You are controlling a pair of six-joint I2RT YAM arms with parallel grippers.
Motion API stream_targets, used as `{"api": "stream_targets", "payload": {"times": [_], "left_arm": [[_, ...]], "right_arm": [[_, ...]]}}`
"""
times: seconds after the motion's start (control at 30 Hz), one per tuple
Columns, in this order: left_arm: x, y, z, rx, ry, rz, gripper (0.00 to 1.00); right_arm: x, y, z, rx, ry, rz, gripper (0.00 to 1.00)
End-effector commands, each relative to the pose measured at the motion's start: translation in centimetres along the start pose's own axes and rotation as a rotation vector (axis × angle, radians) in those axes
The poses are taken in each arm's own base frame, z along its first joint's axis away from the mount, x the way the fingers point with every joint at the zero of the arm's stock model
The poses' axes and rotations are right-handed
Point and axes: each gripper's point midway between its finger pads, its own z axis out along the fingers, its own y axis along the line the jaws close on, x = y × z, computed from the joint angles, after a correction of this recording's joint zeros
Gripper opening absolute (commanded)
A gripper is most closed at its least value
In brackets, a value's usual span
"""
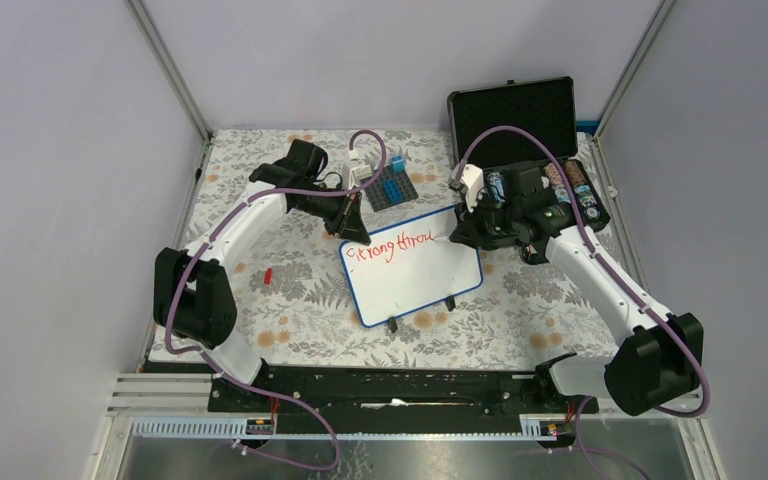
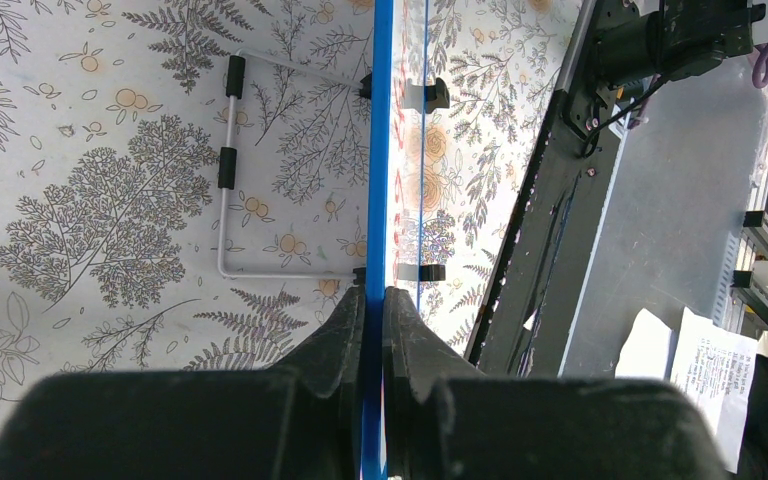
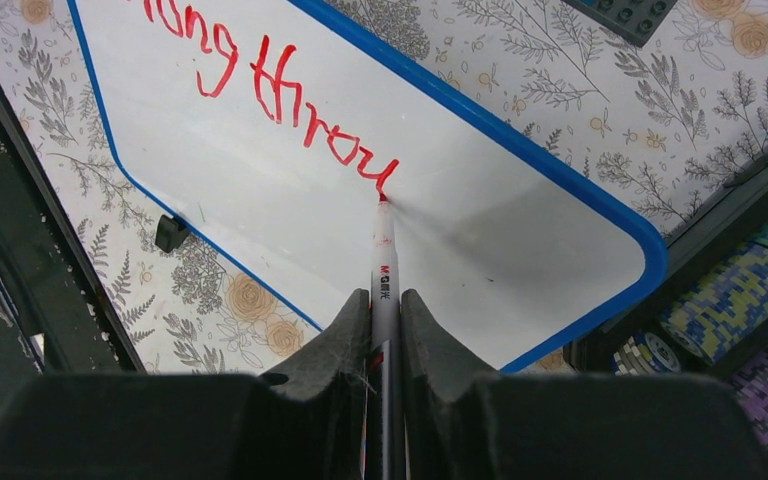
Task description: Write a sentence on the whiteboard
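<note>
The whiteboard, white with a thin blue rim, stands tilted on small black feet at the table's middle. Red handwriting runs along its upper part. My left gripper is shut on the board's upper left edge. In the left wrist view the blue rim runs straight between the left gripper jaws. My right gripper is shut on a grey marker. The marker's red tip touches the whiteboard at the end of the last red letters.
An open black foam-lined case stands at the back right, with stacked poker chips in its tray. A grey plate with blue bricks lies behind the board. A small red piece lies left. The board's wire stand rests on the floral cloth.
</note>
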Motion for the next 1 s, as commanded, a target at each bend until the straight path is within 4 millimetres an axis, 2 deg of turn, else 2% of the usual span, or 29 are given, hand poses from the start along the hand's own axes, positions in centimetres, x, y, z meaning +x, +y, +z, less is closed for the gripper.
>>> {"api": "stream_targets", "payload": {"times": [0.0, 0.17, 0.63, 0.97], "left_arm": [[-0.2, 1.0, 0.3, -0.037, 0.001, 0.051, 0.0], [-0.3, 0.9, 0.2, -0.035, -0.001, 0.049, 0.0], [-0.2, 1.0, 0.3, -0.034, 0.0, 0.047, 0.0], [-0.1, 1.0, 0.3, -0.036, 0.002, 0.05, 0.0]], "right_arm": [[-0.6, -1.0, -1.6, 0.058, -0.008, -0.039, 0.0], [-1.8, -0.9, -2.4, 0.053, -0.041, -0.041, 0.0], [-3.0, -2.0, -1.9, 0.077, -0.067, -0.035, 0.0], [-3.0, -1.9, -1.2, 0.047, -0.071, -0.02, 0.0]]}}
